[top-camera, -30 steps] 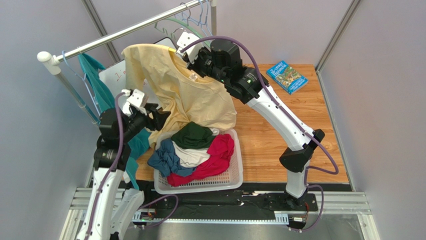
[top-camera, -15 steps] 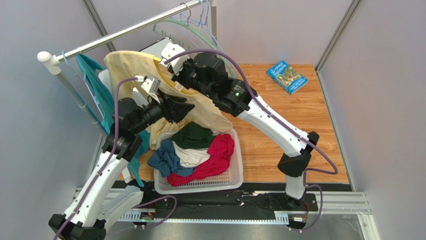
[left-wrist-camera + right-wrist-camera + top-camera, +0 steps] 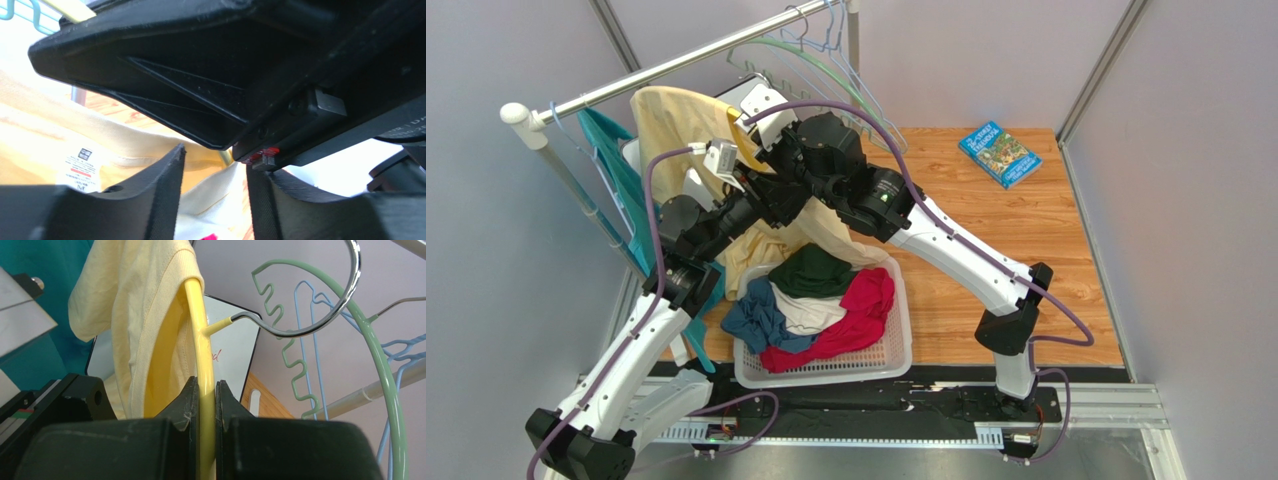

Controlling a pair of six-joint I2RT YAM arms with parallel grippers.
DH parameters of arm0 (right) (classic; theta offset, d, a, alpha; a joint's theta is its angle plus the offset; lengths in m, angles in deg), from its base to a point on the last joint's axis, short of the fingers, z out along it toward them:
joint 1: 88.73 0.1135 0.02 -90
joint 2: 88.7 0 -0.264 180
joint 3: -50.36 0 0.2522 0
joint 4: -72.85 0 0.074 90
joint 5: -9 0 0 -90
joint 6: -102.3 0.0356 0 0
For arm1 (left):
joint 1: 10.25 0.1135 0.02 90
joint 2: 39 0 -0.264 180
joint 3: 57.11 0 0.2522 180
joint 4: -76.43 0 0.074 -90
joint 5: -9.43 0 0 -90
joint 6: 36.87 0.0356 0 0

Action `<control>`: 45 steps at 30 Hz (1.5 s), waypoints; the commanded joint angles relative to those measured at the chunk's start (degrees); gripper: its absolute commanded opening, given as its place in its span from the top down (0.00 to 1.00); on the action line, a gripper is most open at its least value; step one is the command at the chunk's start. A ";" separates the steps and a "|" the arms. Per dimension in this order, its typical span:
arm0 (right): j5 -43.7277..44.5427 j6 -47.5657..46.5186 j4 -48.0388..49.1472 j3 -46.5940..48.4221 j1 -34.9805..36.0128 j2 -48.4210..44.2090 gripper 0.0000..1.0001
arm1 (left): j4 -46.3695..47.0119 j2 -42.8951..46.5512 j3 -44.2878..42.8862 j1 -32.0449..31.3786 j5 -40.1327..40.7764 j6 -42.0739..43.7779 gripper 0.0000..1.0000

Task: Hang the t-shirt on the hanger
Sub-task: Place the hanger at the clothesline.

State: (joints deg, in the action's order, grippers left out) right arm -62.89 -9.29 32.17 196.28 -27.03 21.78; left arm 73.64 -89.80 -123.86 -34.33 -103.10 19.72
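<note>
The cream-yellow t-shirt (image 3: 666,120) hangs bunched from the yellow hanger (image 3: 748,148) near the rail, its lower part (image 3: 766,240) trailing toward the basket. In the right wrist view my right gripper (image 3: 205,390) is shut on the hanger's yellow bar (image 3: 200,340), below its silver hook (image 3: 320,325); the shirt's ribbed neck (image 3: 165,300) is draped over the bar's top. My left gripper (image 3: 215,175) is open just under the right gripper's black body (image 3: 200,75), with the shirt and its white label (image 3: 80,167) behind the gap. In the top view the left gripper (image 3: 771,200) sits right beneath the right gripper (image 3: 761,135).
A clothes rail (image 3: 676,65) carries a teal garment (image 3: 616,170), a pale green hanger (image 3: 370,355) and light blue hangers (image 3: 310,340). A white basket (image 3: 896,350) of clothes stands at the front. A book (image 3: 1000,154) lies at the back right. A whiteboard (image 3: 235,355) stands behind.
My right gripper has carried the hanger and shirt left along the rail. My left arm has risen and reached in under it; the shirt has bunched up.
</note>
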 commanded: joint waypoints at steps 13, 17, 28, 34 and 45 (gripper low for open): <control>4.04 12.09 8.20 3.19 1.85 0.27 1.00 | 6.97 -0.52 2.10 -0.45 7.76 -5.08 0.88; 2.64 12.79 8.02 2.32 1.85 0.00 1.00 | 4.77 0.27 2.10 -0.45 8.55 -7.72 1.00; -0.53 12.71 9.25 -1.29 1.85 -2.10 0.69 | 0.20 0.80 -0.53 0.34 9.34 -12.56 1.00; 0.43 11.74 10.39 -1.38 1.85 -3.42 0.51 | -0.42 1.32 -1.41 1.49 9.17 -13.09 1.00; 3.07 9.02 14.52 -7.09 1.59 -13.35 0.00 | 3.10 1.33 -6.41 2.98 8.46 -9.05 1.00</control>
State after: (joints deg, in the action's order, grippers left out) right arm -61.85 1.42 40.80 191.29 -25.42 15.70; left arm 69.53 -89.48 -124.91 -32.01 -94.01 6.43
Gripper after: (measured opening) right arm 0.942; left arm 0.017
